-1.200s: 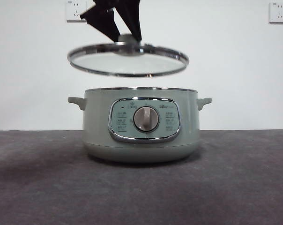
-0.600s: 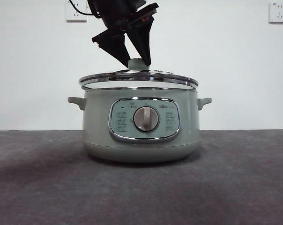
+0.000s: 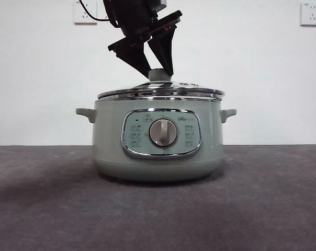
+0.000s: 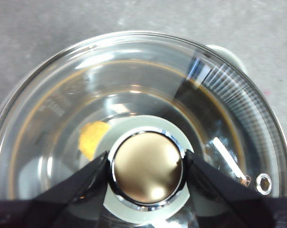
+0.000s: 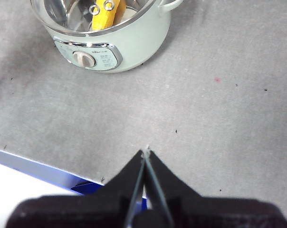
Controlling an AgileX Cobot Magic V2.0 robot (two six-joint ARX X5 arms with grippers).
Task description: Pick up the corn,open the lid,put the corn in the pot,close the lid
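Observation:
The pale green pot [image 3: 108, 141] stands in the middle of the grey table. The glass lid [image 3: 160, 92] lies on the pot's rim. My left gripper [image 3: 159, 72] comes down from above and is shut on the lid's knob [image 3: 158, 76]. In the left wrist view its jaws press both sides of the knob [image 4: 146, 166], and the corn [image 4: 93, 137] shows through the lid's glass [image 4: 134, 80], inside the pot. The right wrist view shows the pot [image 5: 134, 40] with the corn [image 5: 105, 14] in it. My right gripper [image 5: 146, 153] is shut and empty, well away from the pot, near the table's edge.
Two wall sockets [image 3: 83, 11] [image 3: 311, 13] are on the white wall behind. The table's edge with a blue and white strip [image 5: 48, 173] lies beside my right gripper.
My left gripper has lowered the lid from well above the pot down onto its rim, moving slightly right. The pot has not moved.

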